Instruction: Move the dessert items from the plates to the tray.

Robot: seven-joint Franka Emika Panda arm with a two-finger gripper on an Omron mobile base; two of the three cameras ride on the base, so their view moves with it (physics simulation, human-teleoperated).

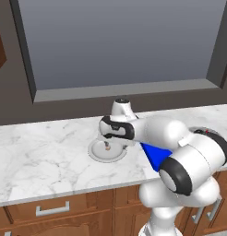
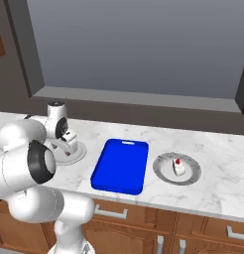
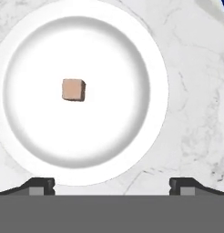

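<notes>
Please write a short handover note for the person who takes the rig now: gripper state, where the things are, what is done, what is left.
Gripper: jaws open, empty, above the left plate.
Tan dessert: on that plate, near its middle.
Red-topped dessert: on the right plate.
Blue tray: between the plates on the counter, nothing on it.
Done: nothing moved yet.
Left: carry both desserts to the tray.

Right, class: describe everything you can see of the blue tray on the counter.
The blue tray is a flat, bright blue rectangular board with rounded corners and a slightly raised rim, plastic-looking. A small handle slot sits at its far short end. It lies flat on the marble counter, nothing on it, between the two plates, touching neither. In the left base view the arm hides most of it.
</notes>
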